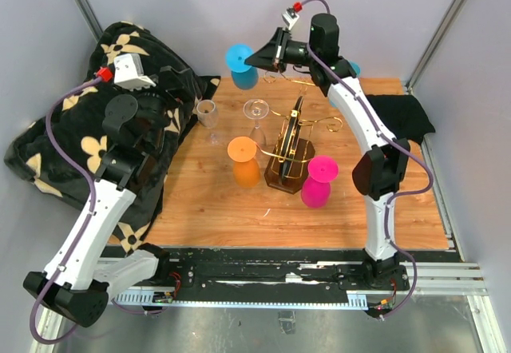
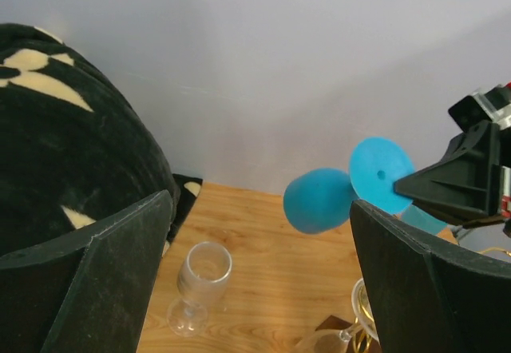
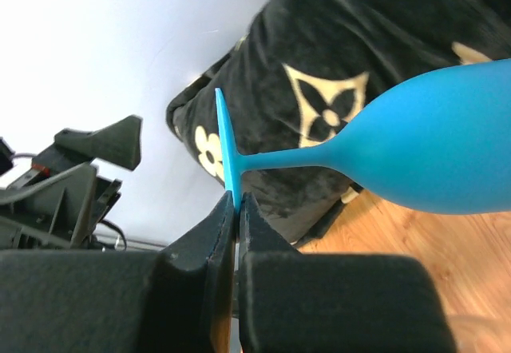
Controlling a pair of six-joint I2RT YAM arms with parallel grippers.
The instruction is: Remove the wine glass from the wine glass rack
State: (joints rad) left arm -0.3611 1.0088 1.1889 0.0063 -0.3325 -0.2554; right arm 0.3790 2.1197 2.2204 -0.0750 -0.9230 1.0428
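Beyond the wine glass rack (image 1: 291, 157), the right gripper (image 3: 237, 201) pinches the blue wine glass (image 3: 431, 157) by its foot's thin edge, risking a slip; the left gripper (image 2: 259, 205) gapes empty.

The left arm (image 1: 80, 233) and the right arm (image 1: 382, 225) are each built of glossy white link shells joined by matte black joint housings (image 1: 121, 115), and each is bolted down on a black base block (image 1: 65, 295). A grey-purple cable (image 1: 50, 125) is looped along each arm. A small white camera box (image 1: 128, 69) tipped with a red plug (image 1: 104, 73) is carried at the left wrist. The fingers (image 2: 104, 281) are moulded in matte black, wedge-shaped, finely grained plastic.
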